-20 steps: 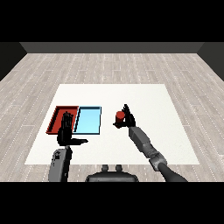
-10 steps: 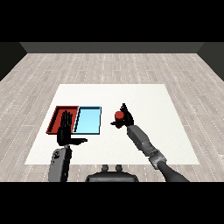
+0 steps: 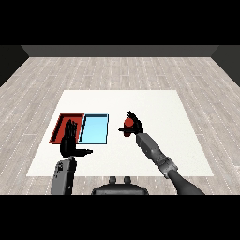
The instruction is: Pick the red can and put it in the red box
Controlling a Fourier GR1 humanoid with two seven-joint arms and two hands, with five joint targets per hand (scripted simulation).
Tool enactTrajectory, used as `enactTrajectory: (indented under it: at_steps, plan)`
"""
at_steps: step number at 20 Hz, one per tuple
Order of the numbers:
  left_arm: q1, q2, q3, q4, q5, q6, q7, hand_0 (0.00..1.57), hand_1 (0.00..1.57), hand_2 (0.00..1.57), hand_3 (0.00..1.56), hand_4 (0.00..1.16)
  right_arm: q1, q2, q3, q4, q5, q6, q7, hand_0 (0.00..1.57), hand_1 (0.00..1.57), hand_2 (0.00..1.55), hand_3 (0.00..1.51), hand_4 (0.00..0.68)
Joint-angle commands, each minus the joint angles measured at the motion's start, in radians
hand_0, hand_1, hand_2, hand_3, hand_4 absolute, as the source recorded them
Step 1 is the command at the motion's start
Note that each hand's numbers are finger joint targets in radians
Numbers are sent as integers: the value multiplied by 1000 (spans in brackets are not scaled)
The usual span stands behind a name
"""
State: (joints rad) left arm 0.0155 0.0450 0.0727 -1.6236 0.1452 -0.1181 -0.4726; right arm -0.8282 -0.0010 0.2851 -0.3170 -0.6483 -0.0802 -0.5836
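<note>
**Grasp step: closing on the can**

Right hand (image 3: 134, 123) wrapped about the red can (image 3: 126, 124), fingers curled round it, thumb side toward the trays. Can just right of the light blue tray (image 3: 94, 129), apparently at or barely above the counter (image 3: 154, 105); cannot tell which. Next, judged: lift, carry leftward over the blue tray, release into the red tray (image 3: 61, 125). Left hand (image 3: 70, 143) idle, fingers straight, over the red tray's near edge, holding nothing.

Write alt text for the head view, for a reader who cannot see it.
The robot's right hand curls round a red can just right of a light blue tray on a white table. A red tray lies left of the blue one, with the left hand open at its near edge.
</note>
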Motion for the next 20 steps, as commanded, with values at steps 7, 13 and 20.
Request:
enactTrajectory:
  at_steps: [7, 13, 20]
  plan:
    - [63, 10, 2, -30, 15, -28, -9, 0, 0, 0, 0, 0, -20, 1, 126, 6, -18, -189, 65, 1538, 1538, 1472, 1420, 575]
    - [-16, -17, -8, 12, -12, 25, 12, 0, 0, 0, 0, 0, -52, 1, 100, 73, 14, -157, 54, 1528, 1528, 1469, 1416, 548]
    - [61, -11, -23, -24, -8, -1, -27, 0, 0, 0, 0, 0, -84, 1, 153, 40, -21, -218, 84, 1548, 1548, 1475, 1411, 558]
